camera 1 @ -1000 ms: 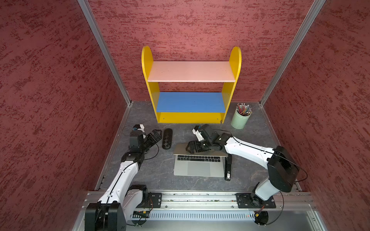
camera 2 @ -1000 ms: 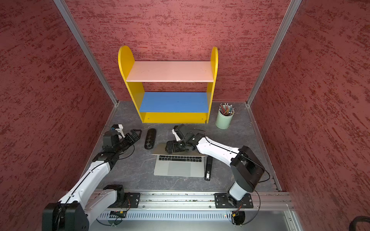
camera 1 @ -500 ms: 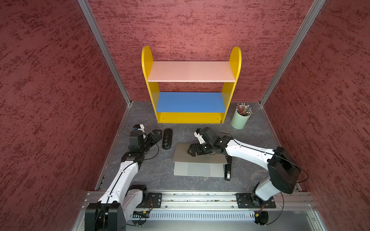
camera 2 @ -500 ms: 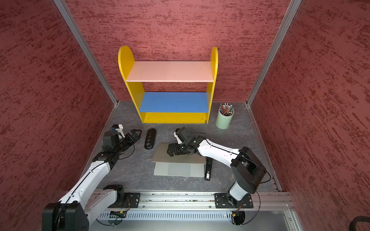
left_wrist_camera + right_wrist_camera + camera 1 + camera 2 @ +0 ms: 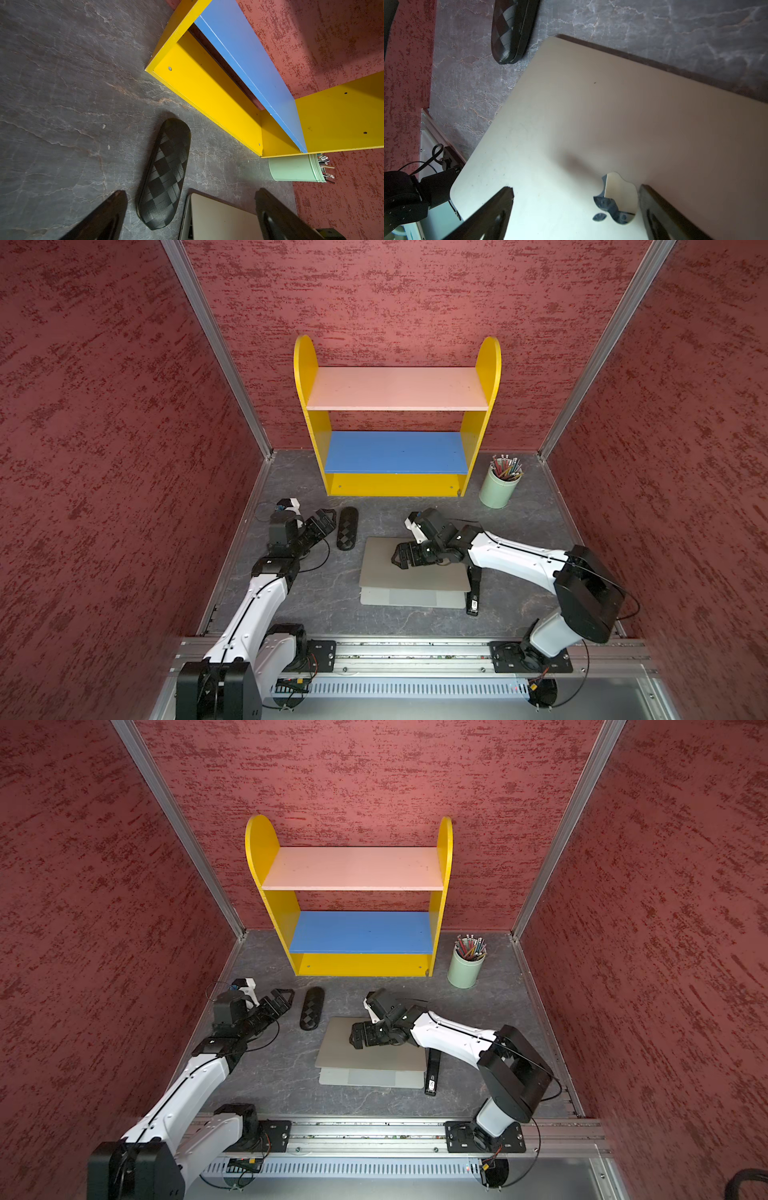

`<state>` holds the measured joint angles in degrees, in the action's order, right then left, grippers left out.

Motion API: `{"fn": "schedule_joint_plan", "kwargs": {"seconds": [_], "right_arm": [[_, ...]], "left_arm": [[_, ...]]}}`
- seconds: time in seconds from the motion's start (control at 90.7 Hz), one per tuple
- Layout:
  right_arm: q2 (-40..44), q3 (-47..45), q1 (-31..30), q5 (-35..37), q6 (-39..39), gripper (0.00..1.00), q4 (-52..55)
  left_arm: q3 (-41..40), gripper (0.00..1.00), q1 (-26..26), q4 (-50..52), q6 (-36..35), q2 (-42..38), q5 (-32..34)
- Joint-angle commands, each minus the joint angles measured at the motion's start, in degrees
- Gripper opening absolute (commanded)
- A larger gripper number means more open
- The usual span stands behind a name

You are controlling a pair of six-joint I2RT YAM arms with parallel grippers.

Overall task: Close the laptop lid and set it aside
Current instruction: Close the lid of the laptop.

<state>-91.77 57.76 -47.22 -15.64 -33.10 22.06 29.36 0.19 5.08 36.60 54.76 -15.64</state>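
Observation:
In both top views the silver-grey laptop [image 5: 411, 598] [image 5: 374, 1078] lies mid-table. Its lid [image 5: 415, 576] [image 5: 374, 1058] is lowered almost flat over the base, and a strip of the base shows at the front. My right gripper [image 5: 400, 559] [image 5: 356, 1038] is open over the lid's outer face. In the right wrist view the gripper [image 5: 576, 188] has its fingers either side of the apple logo [image 5: 616, 197]; whether they touch the lid I cannot tell. My left gripper [image 5: 326, 519] [image 5: 190, 192] hangs open and empty left of the laptop, with the lid's corner [image 5: 220, 220] ahead of it.
A black oval case [image 5: 347, 528] [image 5: 166, 176] lies between the left gripper and the laptop. A black stapler [image 5: 473, 589] lies against the laptop's right side. A yellow shelf unit [image 5: 395, 485] and a green pencil cup [image 5: 498, 489] stand at the back.
The lid has swung down from upright to nearly flat, hiding the keyboard. My right gripper came forward and down with it. The left arm has not moved.

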Motion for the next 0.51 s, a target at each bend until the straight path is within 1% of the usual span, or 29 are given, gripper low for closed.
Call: {"fn": "schedule_joint_plan", "kwargs": {"seconds": [0.0,0.496], "right_arm": [[-0.67,-2.20,-1.36,-1.79,-1.87,0.98,4.82],[-3.95,-3.20,-2.21,-2.68,-2.66,0.98,2.47]], "left_arm": [[0.69,1.00,-0.36,-1.05,-0.55,-0.27,-0.67],[0.52,1.00,-0.62,-0.97,-0.44,-0.49,-0.71]]}}
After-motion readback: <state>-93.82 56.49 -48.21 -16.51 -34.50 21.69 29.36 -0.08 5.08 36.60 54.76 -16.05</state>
